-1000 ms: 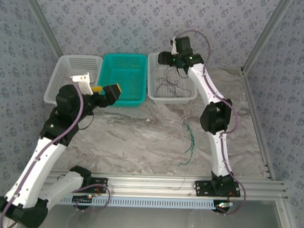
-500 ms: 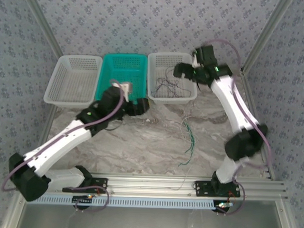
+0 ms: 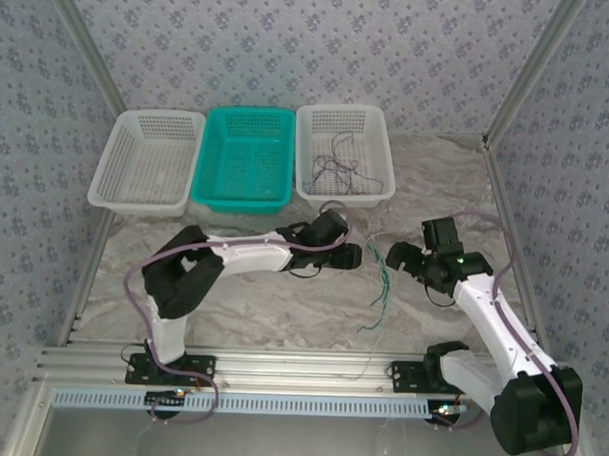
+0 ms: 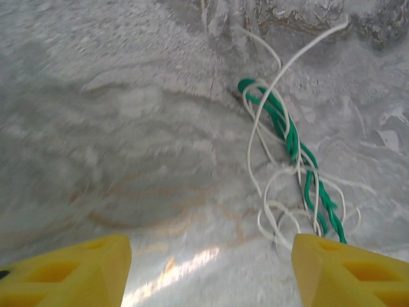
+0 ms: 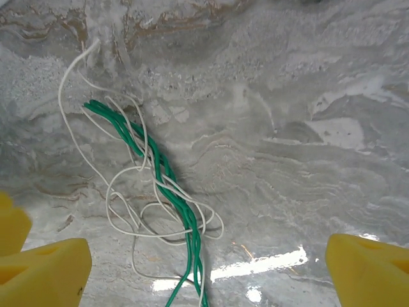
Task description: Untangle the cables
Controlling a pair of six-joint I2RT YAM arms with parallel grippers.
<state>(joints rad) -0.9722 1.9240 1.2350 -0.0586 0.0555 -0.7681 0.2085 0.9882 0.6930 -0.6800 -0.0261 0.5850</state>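
Observation:
A green cable (image 3: 384, 283) twisted with a pale whitish cable (image 3: 372, 252) lies on the marble table between my two grippers. In the left wrist view the green cable (image 4: 289, 135) and the white loops (image 4: 268, 211) lie ahead and to the right of my left gripper (image 4: 208, 275), which is open with bare table between its yellow fingers (image 4: 64, 272). My right gripper (image 5: 204, 272) is open too, and the green cable (image 5: 167, 179) and white cable (image 5: 121, 211) run down between its fingers on the table. From above, the left gripper (image 3: 352, 256) and right gripper (image 3: 396, 255) flank the tangle's far end. Dark cables (image 3: 334, 172) lie in the right basket.
Three baskets line the back: a white basket (image 3: 104, 176) on the left, a teal basket (image 3: 240, 202) in the middle, and a white basket (image 3: 380, 141) on the right. A metal rail (image 3: 300, 368) runs along the near edge. Frame posts stand at both sides.
Both arms swung down from the baskets to the table. The left gripper came across from the teal basket, the right from the right basket, each stopping beside the green and white tangle.

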